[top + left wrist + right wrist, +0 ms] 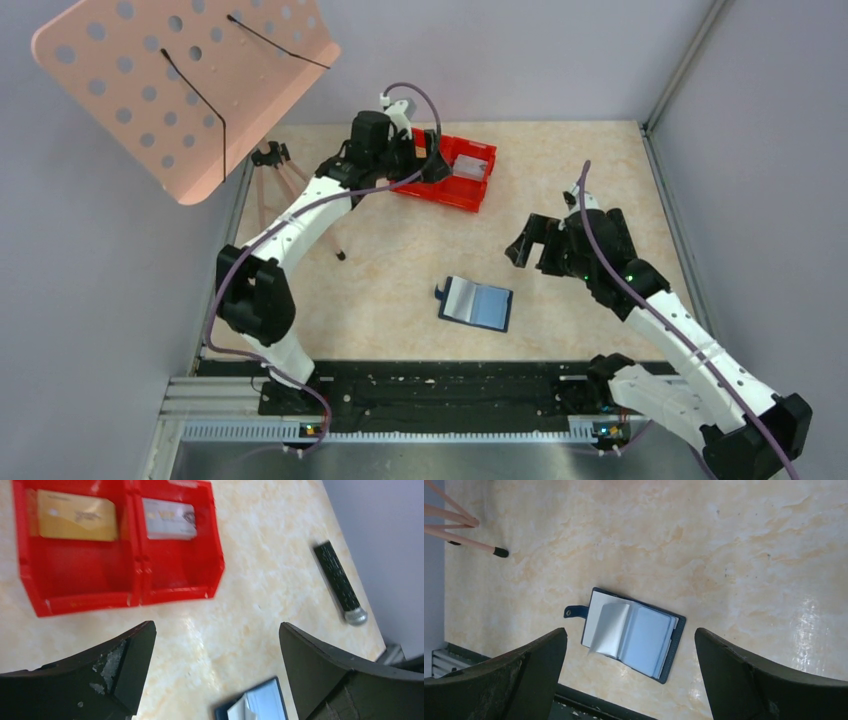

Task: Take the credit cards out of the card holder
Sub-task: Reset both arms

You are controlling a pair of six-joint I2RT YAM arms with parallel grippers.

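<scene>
Well, the pale marbled beige surface carries everything, with a pink perforated panel on a stand looming over its far left corner. The left pincer hangs spread wide and empty over the red twin-compartment plastic tray at the far edge. The right pincer, equally wide and empty, hovers behind and to the right of the small navy bifold card holder, which lies open near the middle of the near edge. In the tray, a flat gold-tan plastic credit card lies in the left compartment and a silver-grey credit card in the right. A black cylinder with a grey end lies by the wall.
</scene>
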